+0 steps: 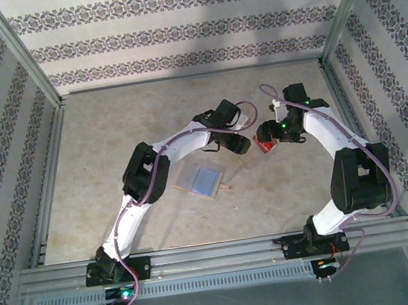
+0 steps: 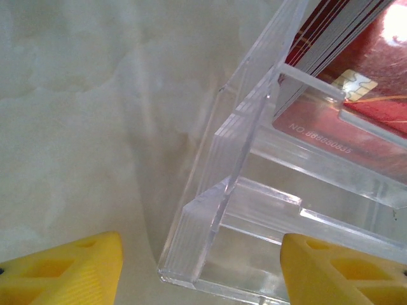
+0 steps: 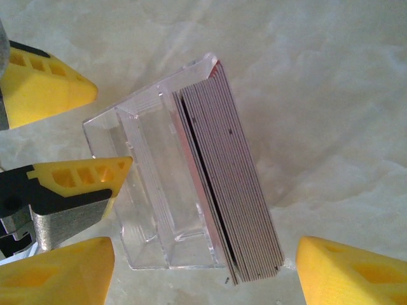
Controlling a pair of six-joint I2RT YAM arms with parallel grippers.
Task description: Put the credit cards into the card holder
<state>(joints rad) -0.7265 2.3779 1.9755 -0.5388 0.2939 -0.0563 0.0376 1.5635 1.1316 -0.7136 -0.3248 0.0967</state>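
Mid-frame on the tabletop (image 1: pixel 98 151), the tan card holder (image 1: pixel 200 179) lies open, apart from the clear stand (image 3: pixel 152 190). The left gripper (image 2: pixel 200 241), jaws apart, straddles the stand; the right gripper (image 3: pixel 206 248), jaws apart, brackets the stacked credit cards (image 3: pixel 232 184). Closing may grab several cards or tip the stand.

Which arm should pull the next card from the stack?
Right, probably: the right gripper stands open astride the credit cards, while the left gripper straddles a corner of the clear stand, suited to bracing it.
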